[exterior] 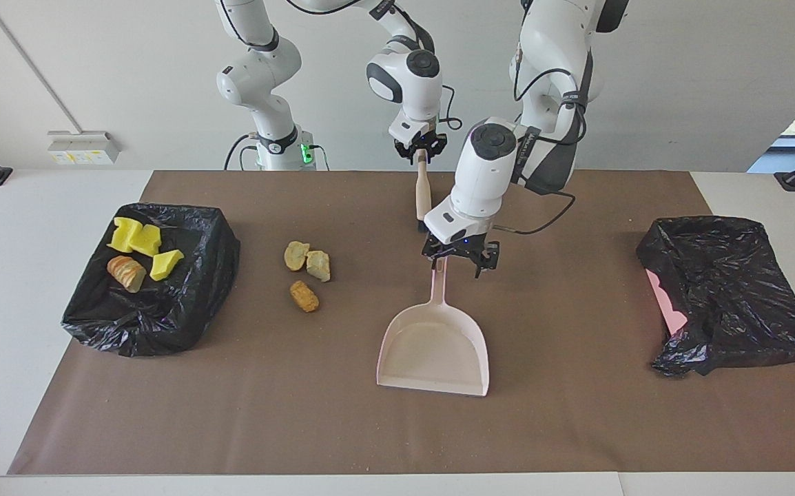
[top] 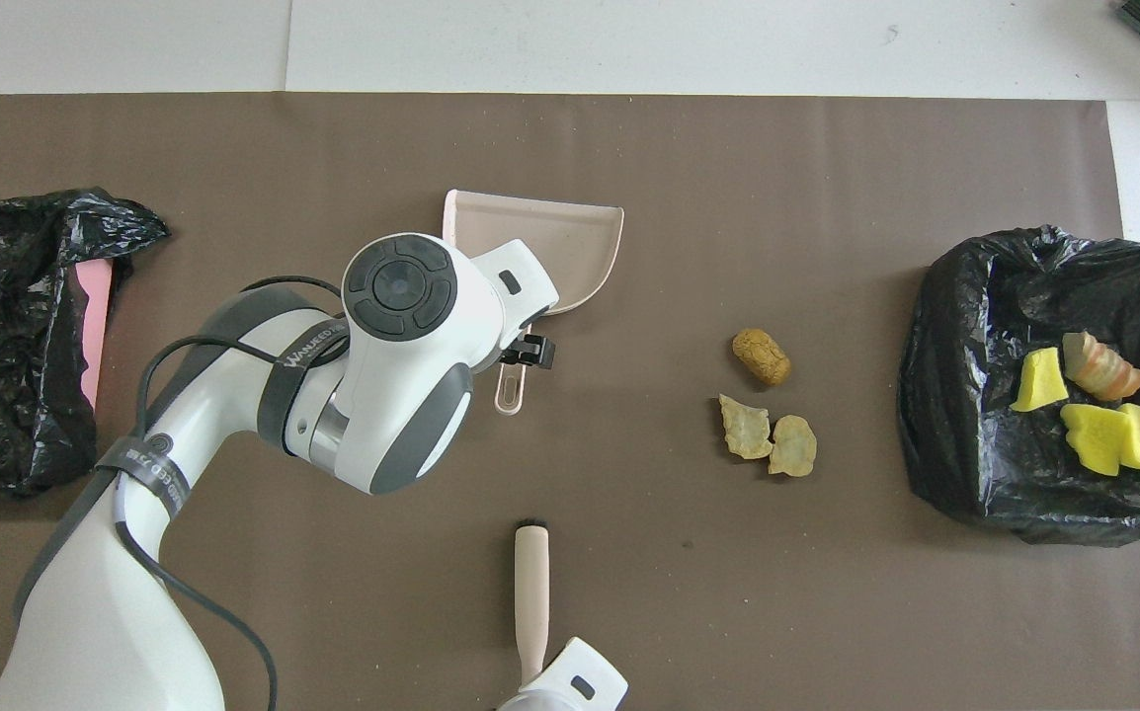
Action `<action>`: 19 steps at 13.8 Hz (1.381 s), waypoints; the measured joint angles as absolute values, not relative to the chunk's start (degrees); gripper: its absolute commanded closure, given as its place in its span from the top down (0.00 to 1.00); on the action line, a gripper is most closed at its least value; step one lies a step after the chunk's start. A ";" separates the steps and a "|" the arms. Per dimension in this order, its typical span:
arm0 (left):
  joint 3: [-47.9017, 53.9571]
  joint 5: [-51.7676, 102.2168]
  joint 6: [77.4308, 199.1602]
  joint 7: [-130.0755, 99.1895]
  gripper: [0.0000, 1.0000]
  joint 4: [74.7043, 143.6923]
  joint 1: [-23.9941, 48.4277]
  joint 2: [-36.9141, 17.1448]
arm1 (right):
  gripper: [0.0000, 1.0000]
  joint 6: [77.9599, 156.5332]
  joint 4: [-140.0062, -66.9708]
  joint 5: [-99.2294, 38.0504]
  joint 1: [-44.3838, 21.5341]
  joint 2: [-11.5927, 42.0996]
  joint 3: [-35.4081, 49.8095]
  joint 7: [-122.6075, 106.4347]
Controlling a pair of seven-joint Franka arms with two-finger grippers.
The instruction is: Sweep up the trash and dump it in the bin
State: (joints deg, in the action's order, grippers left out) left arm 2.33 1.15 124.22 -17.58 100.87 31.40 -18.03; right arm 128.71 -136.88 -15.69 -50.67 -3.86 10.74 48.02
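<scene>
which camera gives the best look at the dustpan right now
The facing view: the dustpan shows whole on the mat, and the left gripper is at its handle. In the overhead view, the left arm covers part of the dustpan.

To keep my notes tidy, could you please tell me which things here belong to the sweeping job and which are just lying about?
Job: brush, in the right tool; dustpan, under the open left tool; three bread-like chunks on the brown mat; black-lined bin holding four pieces.
Lying about: second black-lined bin at the left arm's end.
</scene>
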 measured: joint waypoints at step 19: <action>0.90 -1.31 130.95 -17.26 0.00 102.78 32.23 -19.37 | 0.00 102.93 -132.53 7.14 -14.48 -13.79 9.56 21.20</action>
State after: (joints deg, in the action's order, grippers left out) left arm 0.90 -1.31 130.95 -17.26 102.78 32.23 -19.37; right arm 102.93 -132.53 7.14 -14.48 -13.79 9.56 21.20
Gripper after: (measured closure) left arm 0.687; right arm 0.744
